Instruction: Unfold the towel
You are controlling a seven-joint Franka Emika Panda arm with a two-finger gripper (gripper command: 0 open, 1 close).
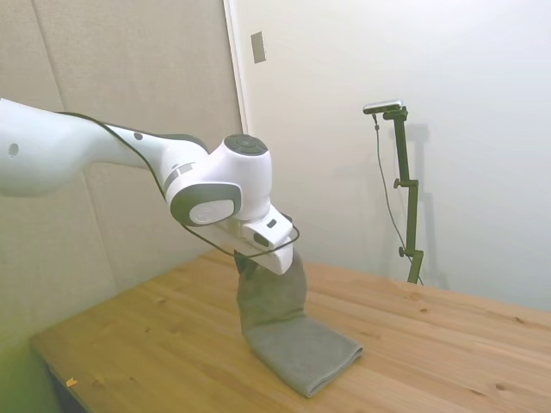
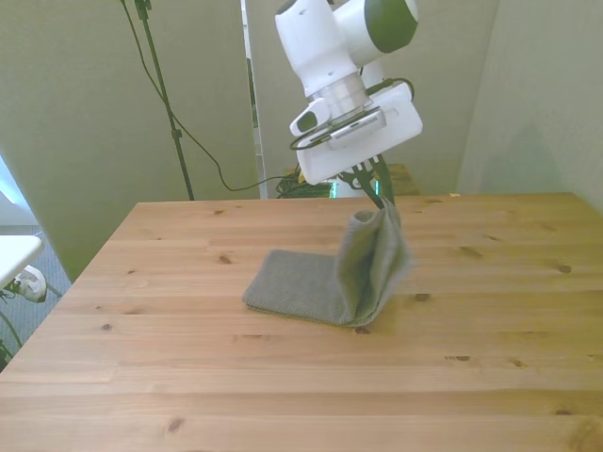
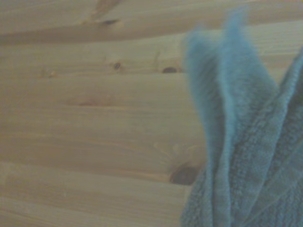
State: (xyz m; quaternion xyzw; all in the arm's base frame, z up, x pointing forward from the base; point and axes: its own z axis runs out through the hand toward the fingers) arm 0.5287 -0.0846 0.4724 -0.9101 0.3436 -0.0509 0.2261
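Note:
The grey terry towel [image 2: 325,282] lies partly on the wooden table [image 2: 188,377], with one end lifted into a hanging flap [image 2: 377,254]. My gripper [image 2: 377,200] is shut on the top edge of that raised flap, a short way above the table. In the side view the towel [image 1: 293,340] hangs down from under the gripper [image 1: 250,262] and bends onto the table, its low part still folded flat. Up close, the wrist view shows bluish-grey cloth layers [image 3: 246,156] hanging blurred over the wood.
The table runs out of the front view's bottom. A black cable [image 2: 203,146] hangs behind the table at the front view's left, and a white object [image 2: 19,273] sits off the table's left side.

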